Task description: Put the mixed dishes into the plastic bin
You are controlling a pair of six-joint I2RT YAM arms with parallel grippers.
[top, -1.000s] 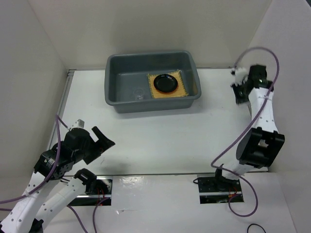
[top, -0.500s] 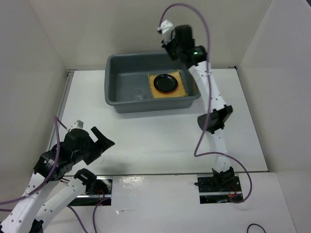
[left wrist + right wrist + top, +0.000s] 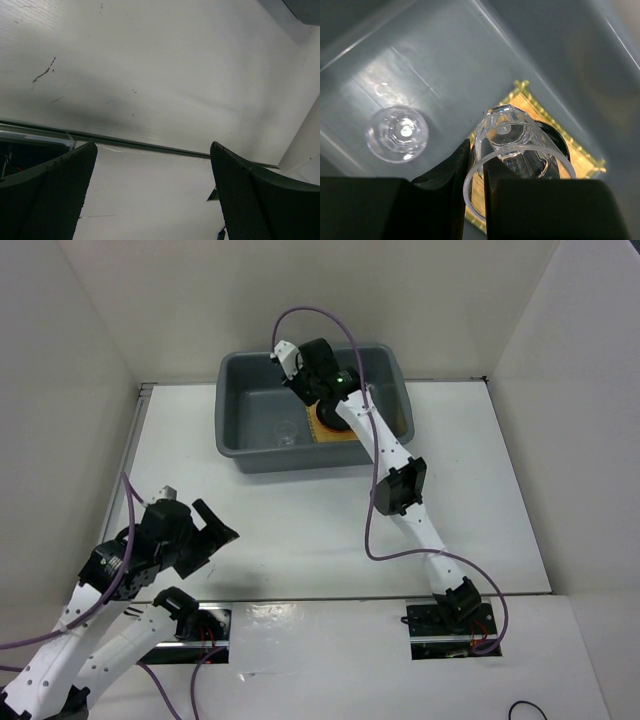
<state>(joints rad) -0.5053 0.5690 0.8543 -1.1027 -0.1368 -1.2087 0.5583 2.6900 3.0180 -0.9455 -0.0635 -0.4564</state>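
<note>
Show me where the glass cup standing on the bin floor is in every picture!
Top external: the glass cup stands inside the plastic bin, just left of the bamboo mat.
Left wrist: not in it.
Right wrist: the glass cup is at the left, on the bin floor; it is not the held cup in the middle.
Shared landmark: the bamboo mat, to the right of the cup in both views.

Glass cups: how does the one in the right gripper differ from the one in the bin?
The held cup is pinched by its rim in the right gripper above the bamboo mat; the other cup stands free on the bare bin floor. The held cup shows its side; the other cup is seen end-on. Both are clear glass.
</note>
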